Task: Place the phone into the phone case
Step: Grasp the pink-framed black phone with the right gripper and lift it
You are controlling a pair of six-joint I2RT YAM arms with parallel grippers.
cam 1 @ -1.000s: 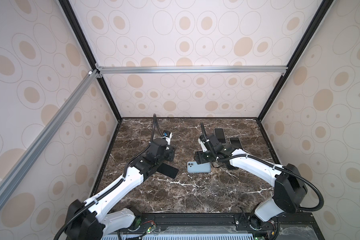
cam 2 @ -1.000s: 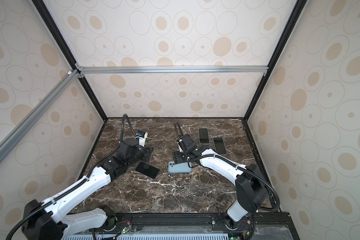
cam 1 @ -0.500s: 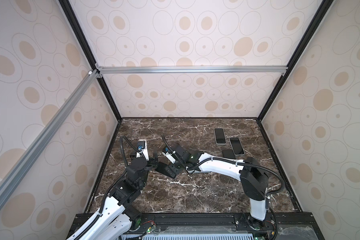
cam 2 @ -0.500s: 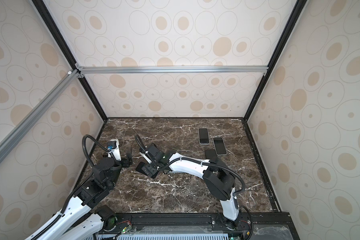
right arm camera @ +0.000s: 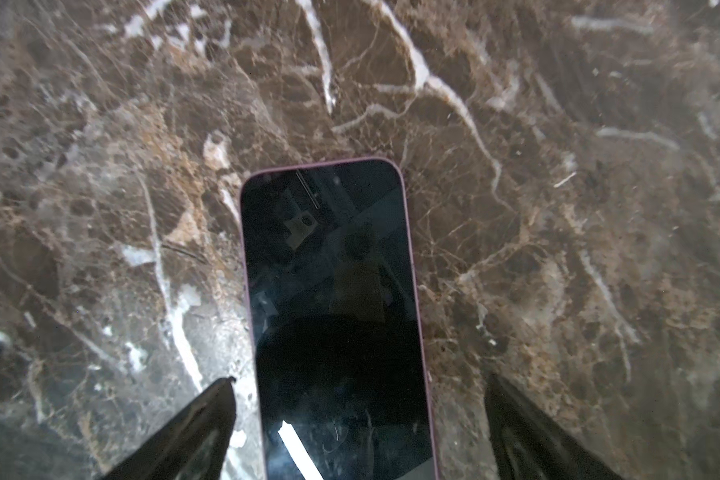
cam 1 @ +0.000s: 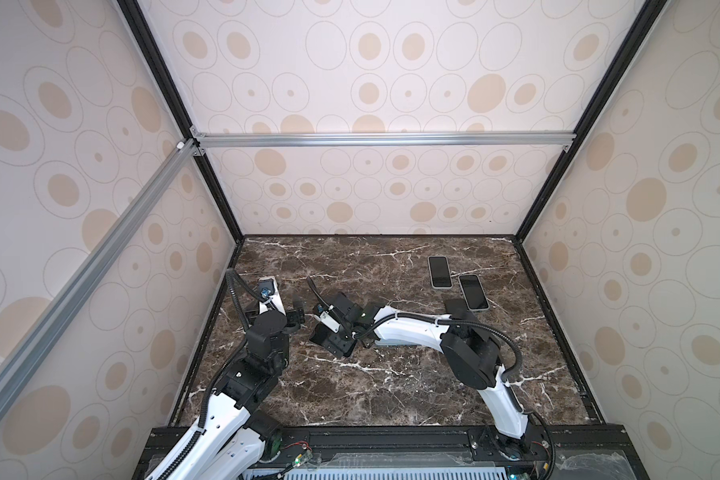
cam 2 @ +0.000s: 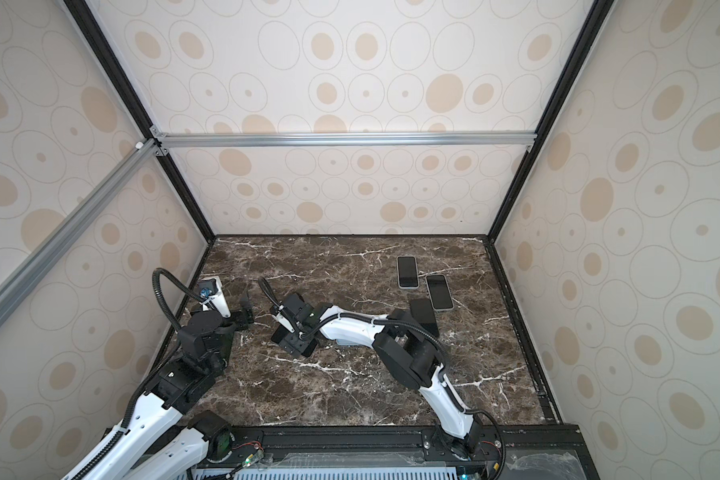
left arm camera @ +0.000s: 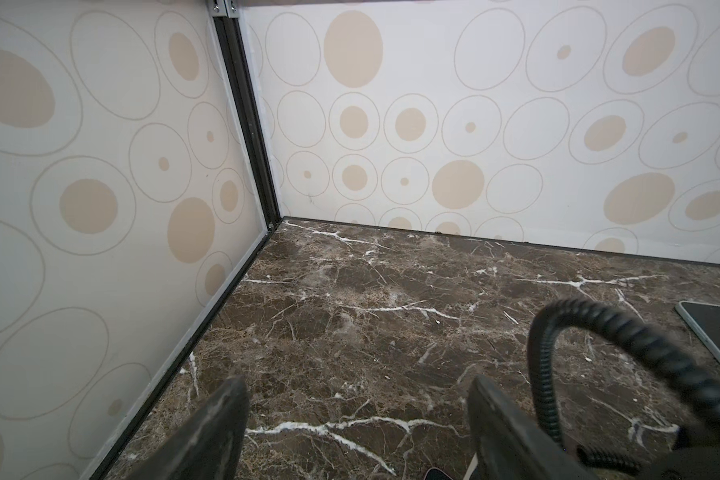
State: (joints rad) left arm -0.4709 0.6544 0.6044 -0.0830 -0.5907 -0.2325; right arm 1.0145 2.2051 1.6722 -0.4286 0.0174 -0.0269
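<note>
The phone [right arm camera: 329, 291] has a black screen and a pinkish rim. It lies flat on the marble, left of the middle in both top views [cam 1: 319, 336] [cam 2: 279, 334]. My right gripper [right arm camera: 358, 380] [cam 1: 338, 337] reaches across and hangs over it, open, with one finger on each side of the phone and neither touching it. The phone case [cam 1: 385, 344] [cam 2: 346, 342] is a pale blue-grey piece, almost all hidden under my right forearm. My left gripper [left arm camera: 356, 395] [cam 1: 297, 309] stands open and empty over bare marble by the left wall.
Two more phones [cam 1: 439, 272] [cam 1: 472, 292] lie screen up at the back right. A flat black piece [cam 2: 424, 316] sits just in front of them. The right arm's cable [left arm camera: 599, 324] arcs close to my left gripper. The walls box the table in.
My right arm has swung from the pale blue case over to the dark phone. My left arm has drawn back from that phone toward the left wall. Both grippers have opened wider.
</note>
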